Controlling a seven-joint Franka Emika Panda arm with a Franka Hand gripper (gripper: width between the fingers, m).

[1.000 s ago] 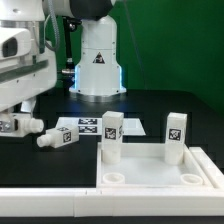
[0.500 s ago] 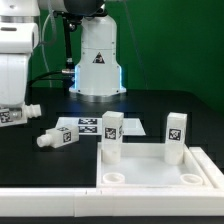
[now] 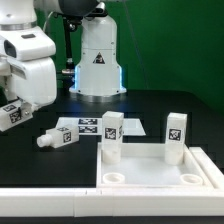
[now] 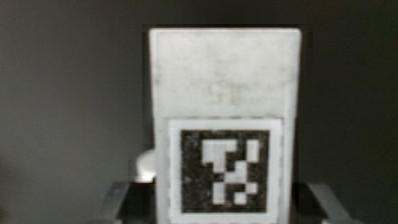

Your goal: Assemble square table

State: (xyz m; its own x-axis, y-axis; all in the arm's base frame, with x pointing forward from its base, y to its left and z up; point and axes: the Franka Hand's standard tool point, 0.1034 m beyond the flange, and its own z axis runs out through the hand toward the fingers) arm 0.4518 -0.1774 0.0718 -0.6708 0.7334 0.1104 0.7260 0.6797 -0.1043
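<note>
Since the earlier frame I had turned the gripper (image 3: 17, 104) at the exterior view's left edge, and it pinched a tagged leg (image 3: 10, 116) (image 4: 222, 90) tilted above the bench (image 3: 150, 105). A second leg (image 3: 57, 138) lay on its side beside the marker board (image 3: 92, 124), with open bench between the two. The tabletop (image 3: 160, 176) sat at the front edge, two upright legs (image 3: 111, 135) standing at its far corners.

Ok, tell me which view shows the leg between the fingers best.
The wrist view: the leg fills the frame, tag facing the camera. At the exterior view's left edge only its tagged end shows.
</note>
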